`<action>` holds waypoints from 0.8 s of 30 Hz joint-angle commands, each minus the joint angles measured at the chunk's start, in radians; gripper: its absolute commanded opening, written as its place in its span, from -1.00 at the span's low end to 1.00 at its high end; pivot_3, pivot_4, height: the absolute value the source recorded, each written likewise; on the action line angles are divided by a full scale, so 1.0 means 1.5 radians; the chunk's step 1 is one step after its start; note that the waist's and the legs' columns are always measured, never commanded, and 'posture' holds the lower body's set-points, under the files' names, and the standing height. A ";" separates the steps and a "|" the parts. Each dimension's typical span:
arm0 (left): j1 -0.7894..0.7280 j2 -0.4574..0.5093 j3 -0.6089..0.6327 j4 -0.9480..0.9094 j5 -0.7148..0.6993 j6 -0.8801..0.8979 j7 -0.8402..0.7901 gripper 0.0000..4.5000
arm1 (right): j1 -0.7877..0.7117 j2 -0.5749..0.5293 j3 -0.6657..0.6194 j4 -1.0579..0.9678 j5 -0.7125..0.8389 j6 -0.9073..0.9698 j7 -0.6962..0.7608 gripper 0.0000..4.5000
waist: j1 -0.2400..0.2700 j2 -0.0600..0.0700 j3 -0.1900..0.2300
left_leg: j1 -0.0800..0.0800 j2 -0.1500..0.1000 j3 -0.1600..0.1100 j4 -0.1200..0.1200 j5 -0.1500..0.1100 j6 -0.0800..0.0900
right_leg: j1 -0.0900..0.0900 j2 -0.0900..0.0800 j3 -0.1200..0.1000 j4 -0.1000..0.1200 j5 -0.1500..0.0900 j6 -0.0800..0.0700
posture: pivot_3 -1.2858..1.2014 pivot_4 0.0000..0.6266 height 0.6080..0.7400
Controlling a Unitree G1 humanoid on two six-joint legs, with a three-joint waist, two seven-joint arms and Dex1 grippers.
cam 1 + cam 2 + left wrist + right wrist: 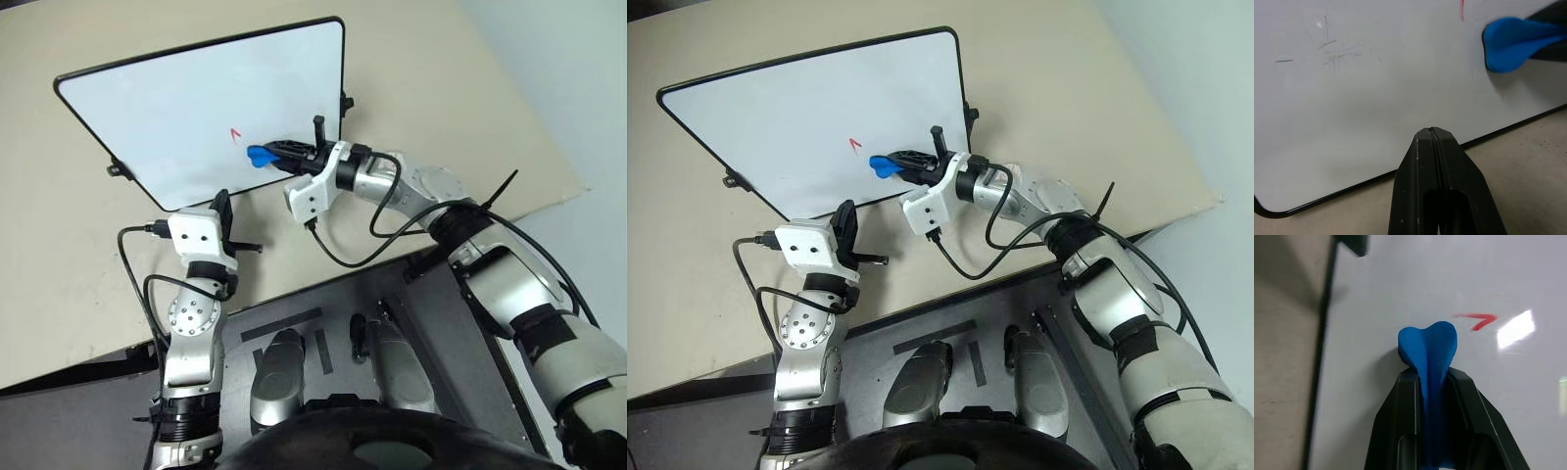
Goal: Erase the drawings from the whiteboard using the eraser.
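- Leftmost, the left gripper [224, 211] sits pinched together and empty at the whiteboard [167, 117]'s near edge.
- On that board, the small red drawing remains.
- Just right of it, the right gripper [279, 153] clamps the eraser [261, 156]: light, likely squashy, best held mid-body.

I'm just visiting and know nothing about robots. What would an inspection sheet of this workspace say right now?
Surface: beige table, bare around the board.
Job's things: whiteboard stands tilted on the table; a small red mark remains on it; blue eraser sits over the board, just beside the mark.
Clutter: faint grey marker traces on the board; nothing else seen.
Grippers: right pincer shut on the eraser; left pincer shut and empty, by the board's near edge.
Cables: black cables loop from both wrists; one hangs over the table.
Surroundings: pale wall beyond the table; dark floor below.
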 commanded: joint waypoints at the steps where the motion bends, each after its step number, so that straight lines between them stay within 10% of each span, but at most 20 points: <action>1: -0.004 0.001 -0.004 -0.007 0.001 -0.015 -0.001 -1.00 | -0.040 0.010 -0.043 -0.043 0.023 0.009 -0.030 -0.81 | 0.000 0.000 0.000 | 0.000 0.000 0.000 0.000 0.000 0.000 | 0.000 0.000 0.000 0.000 0.000 0.000 | 0.03 -0.52 1.00; 24: -0.001 -0.003 -0.003 -0.010 0.003 -0.019 0.004 -1.00 | 0.009 -0.001 0.000 0.001 0.033 -0.009 0.047 -0.81 | 0.000 0.000 0.000 | 0.000 0.000 0.000 0.001 0.000 0.000 | 0.000 0.000 0.000 0.000 0.002 -0.001 | 0.03 -0.52 1.00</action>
